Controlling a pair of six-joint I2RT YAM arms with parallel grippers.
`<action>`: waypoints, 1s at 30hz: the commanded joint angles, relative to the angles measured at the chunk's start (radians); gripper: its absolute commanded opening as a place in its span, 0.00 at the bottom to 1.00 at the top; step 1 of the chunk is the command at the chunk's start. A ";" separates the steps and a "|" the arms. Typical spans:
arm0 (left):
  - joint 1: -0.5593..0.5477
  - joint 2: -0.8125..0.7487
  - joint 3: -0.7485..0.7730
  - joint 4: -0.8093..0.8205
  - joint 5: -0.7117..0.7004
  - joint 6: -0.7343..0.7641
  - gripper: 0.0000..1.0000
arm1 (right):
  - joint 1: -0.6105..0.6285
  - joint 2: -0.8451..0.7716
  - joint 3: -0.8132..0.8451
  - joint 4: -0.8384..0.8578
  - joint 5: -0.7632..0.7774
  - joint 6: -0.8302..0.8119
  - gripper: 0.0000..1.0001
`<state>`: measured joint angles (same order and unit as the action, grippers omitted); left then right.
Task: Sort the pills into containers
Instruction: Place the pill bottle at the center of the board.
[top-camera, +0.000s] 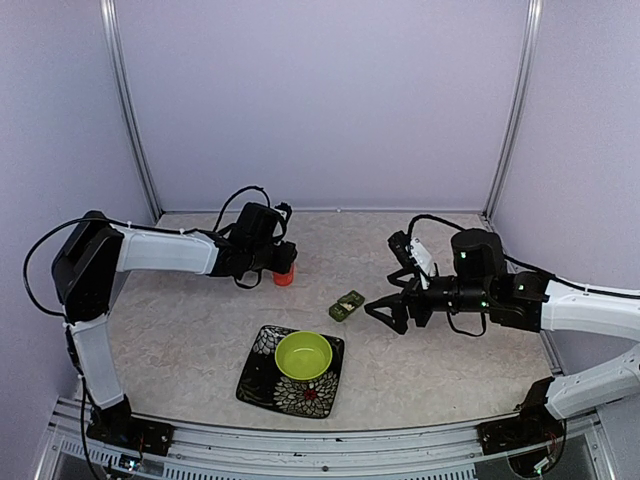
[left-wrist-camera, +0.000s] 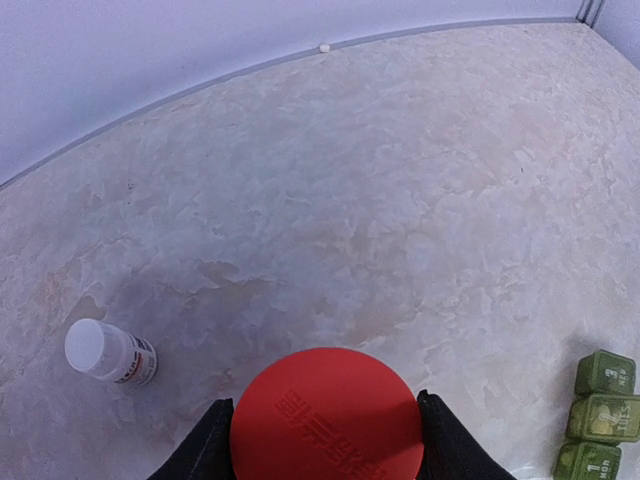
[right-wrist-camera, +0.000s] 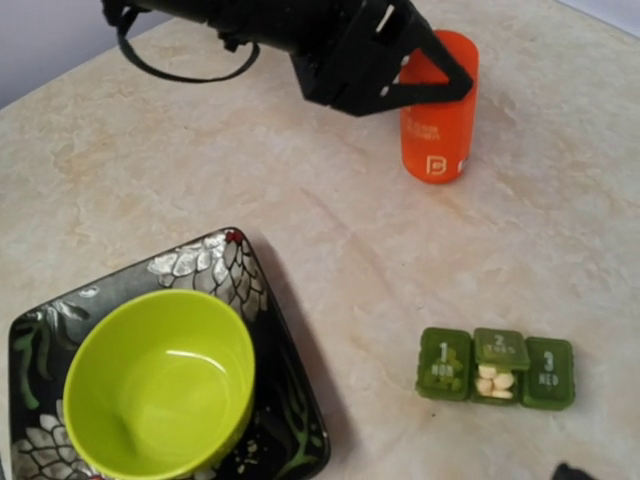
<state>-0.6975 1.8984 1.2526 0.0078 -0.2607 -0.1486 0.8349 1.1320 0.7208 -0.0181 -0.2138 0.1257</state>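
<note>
An orange pill bottle (right-wrist-camera: 440, 120) with a red cap (left-wrist-camera: 327, 415) is held just above the table at the back left. My left gripper (top-camera: 283, 262) is shut on it, with a black finger (left-wrist-camera: 205, 445) on each side of the cap. The dark green pillbox (right-wrist-camera: 497, 368), a strip of three compartments, lies mid-table (top-camera: 347, 305). White pills (right-wrist-camera: 495, 380) show in its middle compartment. To the right of the pillbox, my right gripper (top-camera: 385, 312) hovers open and holds nothing.
An empty lime-green bowl (top-camera: 304, 355) sits on a black flowered plate (top-camera: 262, 385) near the front edge. In the left wrist view a small white bottle (left-wrist-camera: 110, 352) lies on the table left of the red cap. Walls enclose the table on three sides.
</note>
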 joint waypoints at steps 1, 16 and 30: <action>0.036 0.021 0.050 0.076 -0.016 0.022 0.28 | -0.008 -0.003 -0.015 0.003 0.015 0.012 1.00; 0.117 0.092 0.059 0.201 0.101 0.005 0.38 | -0.009 0.026 -0.014 0.024 0.013 0.025 1.00; 0.118 0.054 0.064 0.187 0.110 -0.006 0.73 | -0.019 0.083 0.014 -0.006 0.066 0.024 1.00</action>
<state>-0.5827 1.9892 1.2858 0.1730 -0.1555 -0.1513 0.8345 1.1862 0.7204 -0.0170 -0.1909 0.1478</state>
